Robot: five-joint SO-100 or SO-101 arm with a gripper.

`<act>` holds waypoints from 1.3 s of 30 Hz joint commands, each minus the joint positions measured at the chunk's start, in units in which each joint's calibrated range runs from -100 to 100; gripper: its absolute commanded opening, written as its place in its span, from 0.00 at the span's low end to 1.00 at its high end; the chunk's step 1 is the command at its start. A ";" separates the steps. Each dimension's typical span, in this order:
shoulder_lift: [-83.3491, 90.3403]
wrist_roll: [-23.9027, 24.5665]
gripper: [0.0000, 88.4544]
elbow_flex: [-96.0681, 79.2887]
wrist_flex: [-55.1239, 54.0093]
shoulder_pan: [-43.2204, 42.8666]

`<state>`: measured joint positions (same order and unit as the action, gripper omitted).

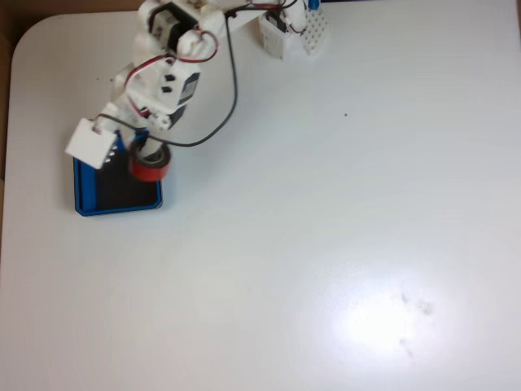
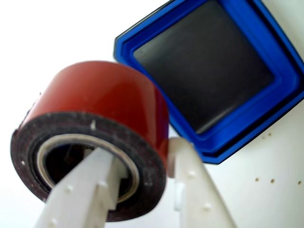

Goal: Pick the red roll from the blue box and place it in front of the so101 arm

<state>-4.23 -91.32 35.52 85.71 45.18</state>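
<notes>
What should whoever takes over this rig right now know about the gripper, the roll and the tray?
Gripper: shut on the red roll, one finger through its centre hole, the other outside its wall.
Red roll: lifted clear of the blue box; in the fixed view it hangs over the box's top right corner.
Blue box: its black floor is bare, near the table's left edge in the fixed view.
Done: pick and lift.
Left: carry the roll to the open table in front of the so101 arm, set it down, release.
</notes>
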 commanded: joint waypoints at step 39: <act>28.48 0.52 0.01 -84.66 -30.60 -35.94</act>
<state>21.85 -90.82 -48.79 56.08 9.35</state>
